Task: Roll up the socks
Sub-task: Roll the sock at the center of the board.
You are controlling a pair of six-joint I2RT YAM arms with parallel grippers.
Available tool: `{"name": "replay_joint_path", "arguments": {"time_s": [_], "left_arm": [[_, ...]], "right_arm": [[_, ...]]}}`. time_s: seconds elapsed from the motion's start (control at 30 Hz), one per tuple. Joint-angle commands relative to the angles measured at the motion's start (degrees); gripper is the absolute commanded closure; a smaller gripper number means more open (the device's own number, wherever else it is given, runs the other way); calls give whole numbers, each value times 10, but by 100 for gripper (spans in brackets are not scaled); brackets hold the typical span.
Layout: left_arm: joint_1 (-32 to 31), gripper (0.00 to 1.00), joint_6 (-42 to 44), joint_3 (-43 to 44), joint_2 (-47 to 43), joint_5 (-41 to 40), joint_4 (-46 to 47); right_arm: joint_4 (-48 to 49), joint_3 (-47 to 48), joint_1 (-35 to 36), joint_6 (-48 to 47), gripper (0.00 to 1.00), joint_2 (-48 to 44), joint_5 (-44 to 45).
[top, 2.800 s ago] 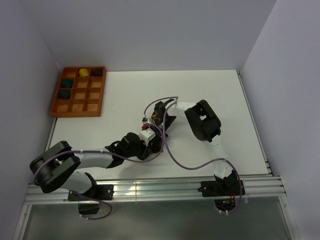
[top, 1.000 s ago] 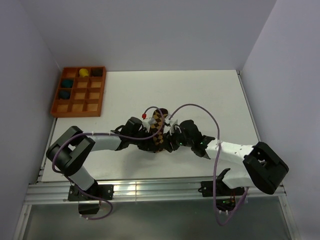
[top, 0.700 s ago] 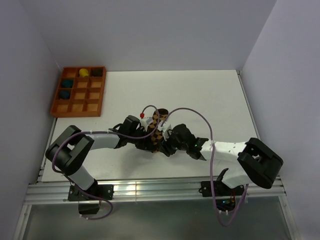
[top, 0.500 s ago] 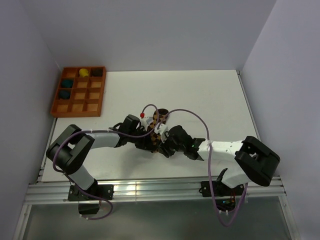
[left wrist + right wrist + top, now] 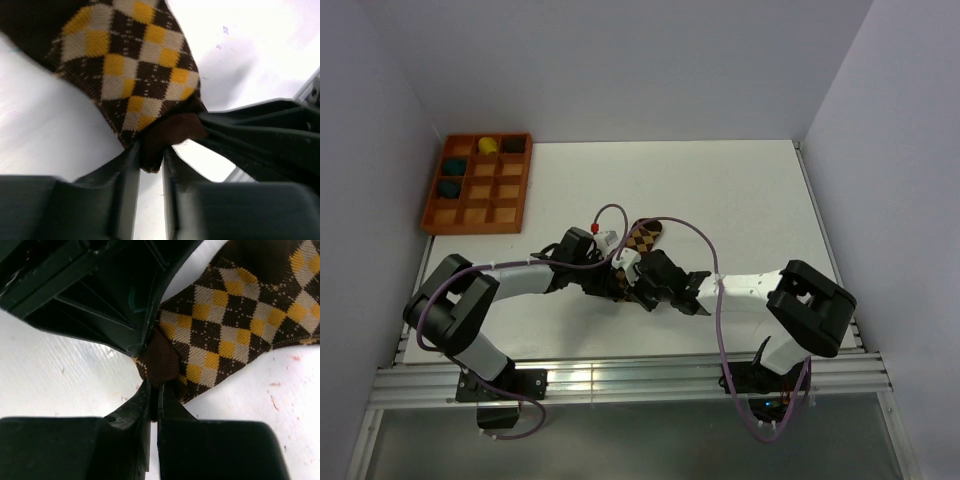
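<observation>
- Since a second ago, the right gripper (image 5: 155, 388) has clamped shut next to the left gripper (image 5: 149, 156).
- Both narrowly pinch the socks (image 5: 645, 238) by their dark-brown end, near the desk's middle.
- To roll well, turn both pinches together and level, so the layers stay tight.

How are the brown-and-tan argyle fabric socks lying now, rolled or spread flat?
Spread flat, not rolled: the socks lie stretched on the white table, with only the dark-brown end pinched in the left fingers and right fingers.
</observation>
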Motion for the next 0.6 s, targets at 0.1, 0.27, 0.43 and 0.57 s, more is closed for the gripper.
{"name": "replay_joint_path", "arguments": {"time_s": [0.1,0.27,0.43,0.57], "left_arm": [[26,49,-17,20,-70,-179,-64],[58,25,-95,1,-179,-323,-73],[85,22,-211,-49,-297,-446,-108],[89,25,-309,-89,-366,-445,-144]], "right_arm": [[-56,74,11,58,100,58,-41],[-66,126,11,173,100,103,-53],[-34,162,10,329,100,141,-73],[3,163,2,424,100,163,-108]]}}
